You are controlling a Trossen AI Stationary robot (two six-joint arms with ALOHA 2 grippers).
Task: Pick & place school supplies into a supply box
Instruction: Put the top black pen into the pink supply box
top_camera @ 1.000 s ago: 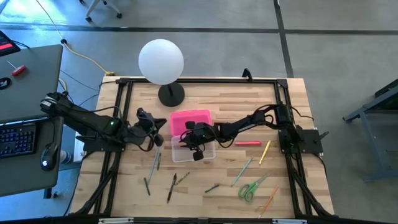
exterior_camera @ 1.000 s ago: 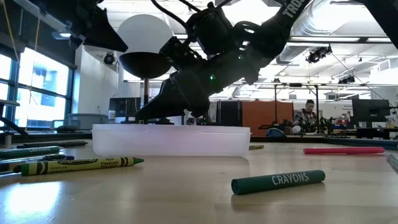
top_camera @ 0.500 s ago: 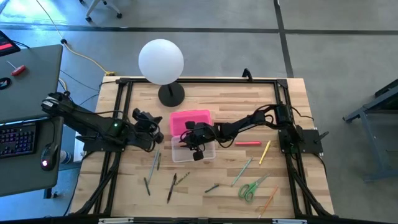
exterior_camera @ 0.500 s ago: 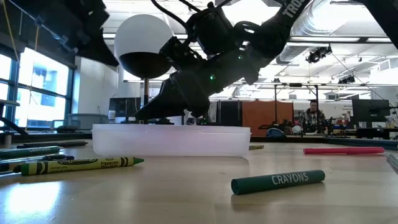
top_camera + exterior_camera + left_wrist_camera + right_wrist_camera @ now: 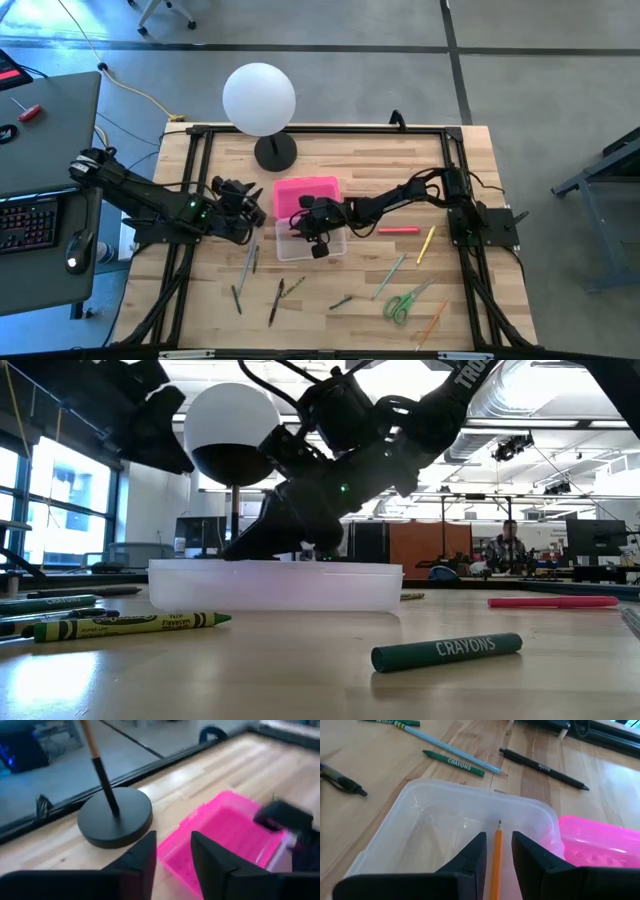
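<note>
From above, the right gripper (image 5: 318,238) stays over the clear supply box (image 5: 311,242), while the left gripper (image 5: 248,203) has drawn back a little from the box toward the lamp base (image 5: 275,153).

At table level, the right gripper (image 5: 290,535) has dipped closer to the box rim (image 5: 275,572).

Its wrist view shows an orange pencil (image 5: 495,862) lying in the box (image 5: 445,827) below its parted fingers, beside the pink lid (image 5: 600,845).

The left wrist view shows nothing held between its slightly parted fingers (image 5: 142,857).

1 clear plastic box (image 5: 312,243) w/ 1 bright pink lid (image 5: 306,193) beside it. 1 pr green-handled scissors (image 5: 403,303). 1 pink-red marker (image 5: 398,230). 1 orange pencil (image 5: 496,862) in box. 1 white globe lamp (image 5: 260,98). 2 dark arms.
</note>
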